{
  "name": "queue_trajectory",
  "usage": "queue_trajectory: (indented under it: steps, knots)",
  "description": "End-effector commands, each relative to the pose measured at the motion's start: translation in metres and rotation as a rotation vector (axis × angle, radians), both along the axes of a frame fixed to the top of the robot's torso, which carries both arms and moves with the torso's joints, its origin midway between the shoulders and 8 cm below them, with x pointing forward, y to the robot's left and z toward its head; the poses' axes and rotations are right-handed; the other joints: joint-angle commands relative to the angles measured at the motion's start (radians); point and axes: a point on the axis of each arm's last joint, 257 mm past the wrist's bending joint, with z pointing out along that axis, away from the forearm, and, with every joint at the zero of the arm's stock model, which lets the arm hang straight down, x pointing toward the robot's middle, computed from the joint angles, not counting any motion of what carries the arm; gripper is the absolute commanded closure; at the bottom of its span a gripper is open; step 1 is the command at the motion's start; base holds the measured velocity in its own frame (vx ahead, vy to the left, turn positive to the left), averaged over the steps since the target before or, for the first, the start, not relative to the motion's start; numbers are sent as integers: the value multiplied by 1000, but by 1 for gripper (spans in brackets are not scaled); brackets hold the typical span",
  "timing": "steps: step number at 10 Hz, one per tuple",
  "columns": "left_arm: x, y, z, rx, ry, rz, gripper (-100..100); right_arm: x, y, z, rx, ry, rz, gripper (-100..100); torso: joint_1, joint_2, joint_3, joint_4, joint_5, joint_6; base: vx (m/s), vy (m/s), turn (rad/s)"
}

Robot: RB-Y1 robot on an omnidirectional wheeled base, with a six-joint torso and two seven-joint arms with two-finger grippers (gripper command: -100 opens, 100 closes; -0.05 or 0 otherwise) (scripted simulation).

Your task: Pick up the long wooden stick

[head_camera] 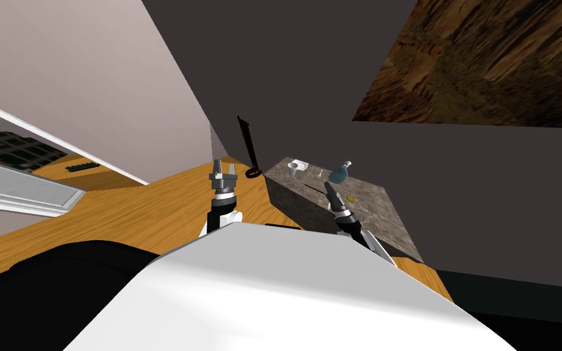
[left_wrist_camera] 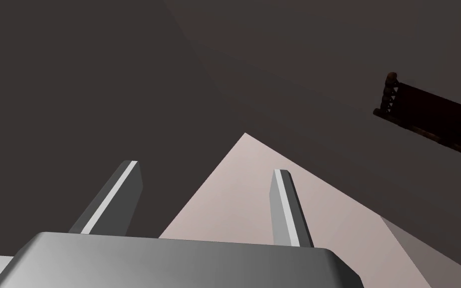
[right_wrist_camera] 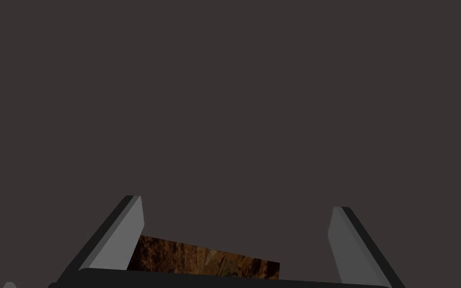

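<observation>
You see the thin pale stick (head_camera: 321, 173) as a short light sliver, too small to tell its material. It lies flat and loose on top of the grey mottled stone-look block (head_camera: 371, 213), between the white cup (head_camera: 296, 166) and the blue bottle (head_camera: 339, 174), touching neither.

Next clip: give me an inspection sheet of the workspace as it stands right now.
Surface: mottled stone counter standing on a wooden floor.
Job's things: the long thin dark stick on the counter.
Clutter: white cup, blue bottle and small yellow item on the counter; black stand on the floor.
Grippers: left gripper open, over the floor; right gripper open, over the counter.
Cables: nothing seen.
Surroundings: dark walls, brown picture.
</observation>
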Motion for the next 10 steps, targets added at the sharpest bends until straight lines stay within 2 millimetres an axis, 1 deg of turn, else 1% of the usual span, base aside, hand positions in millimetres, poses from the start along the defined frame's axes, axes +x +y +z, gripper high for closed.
queue_trajectory:
  steps: [1, 2, 3, 4, 5, 6, 7, 8, 9, 10]
  knots:
    - [0, 0, 0, 0, 0, 0, 0, 2, 1, -25, -64, 46, 21, -100, 0, 0, 0, 0, 0, 0, 12, 72, 95]
    - [0, 0, 0, 0, 0, 0, 0, 2, -1, -29, -83, 55, 26, -100, 1, -1, 0, 0, 0, 0, 12, 76, 56]
    - [0, 0, 0, 0, 0, 0, 0, 2, -4, -51, -130, 99, 37, -100, 1, -1, 0, 0, 0, 0, -4, 105, 110]
    - [0, 0, 0, 0, 0, 0, 0, 1, -5, -53, -154, 103, 47, -100, 3, 0, 0, 0, 0, 0, -4, 98, 43]
    - [0, 0, 0, 0, 0, 0, 0, 0, -9, -75, -201, 148, 55, -100, 2, 0, 0, 0, 1, 0, -5, 107, 106]
    - [0, 0, 0, 0, 0, 0, 0, -1, -12, -77, -228, 152, 66, -100, 3, 0, 0, 0, 0, 0, 6, 78, 48]
    - [0, 0, 0, 0, 0, 0, 0, -4, -18, -100, -276, 198, 73, -100, 1, 0, 0, 0, 0, 0, 11, 101, 105]
    - [0, 0, 0, 0, 0, 0, 0, -5, -21, -101, -307, 202, 86, -100, 2, 0, 0, 0, 0, 0, 7, 90, 49]
    - [0, 0, 0, 0, 0, 0, 0, -9, -29, -124, -357, 247, 93, -100, 2, 0, 0, 0, 0, 0, -14, 116, 100]
    - [0, 0, 0, 0, 0, 0, 0, -10, -32, -125, -381, 251, 101, -100, 3, 1, 0, 0, 1, 0, -15, 96, 54]
